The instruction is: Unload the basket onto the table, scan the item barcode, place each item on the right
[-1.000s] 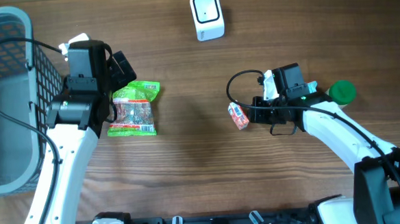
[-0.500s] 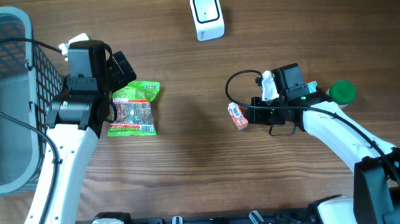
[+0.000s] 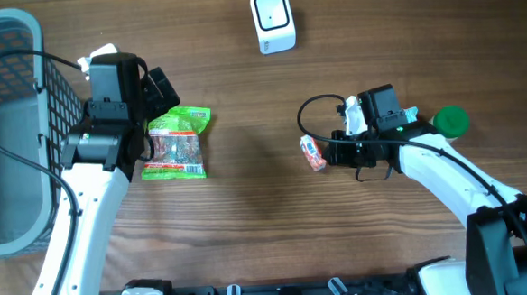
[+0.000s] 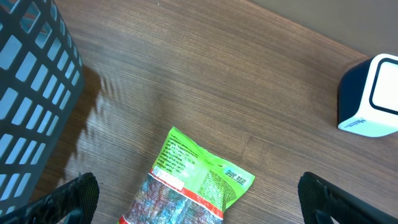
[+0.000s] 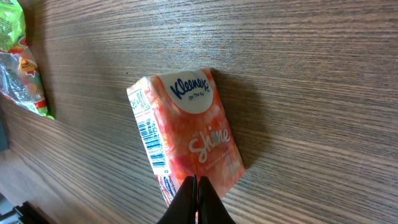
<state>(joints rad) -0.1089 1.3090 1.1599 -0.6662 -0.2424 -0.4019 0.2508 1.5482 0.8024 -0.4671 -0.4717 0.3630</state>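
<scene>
An orange Kleenex tissue pack hangs tilted just over the wood at centre right. The barcode strip runs down the long side of the pack. My right gripper is shut on the pack's near end, its fingers pinched together there. The white barcode scanner stands at the far edge, well apart from the pack. My left gripper is open wide above a green snack bag, holding nothing. In the overhead view the left gripper sits over that bag's far left corner.
A grey mesh basket fills the left edge, close beside the left arm. A small green round object lies right of the right wrist. The scanner also shows at the right of the left wrist view.
The right gripper and the tissue pack have shifted very slightly. The left arm has not moved.
</scene>
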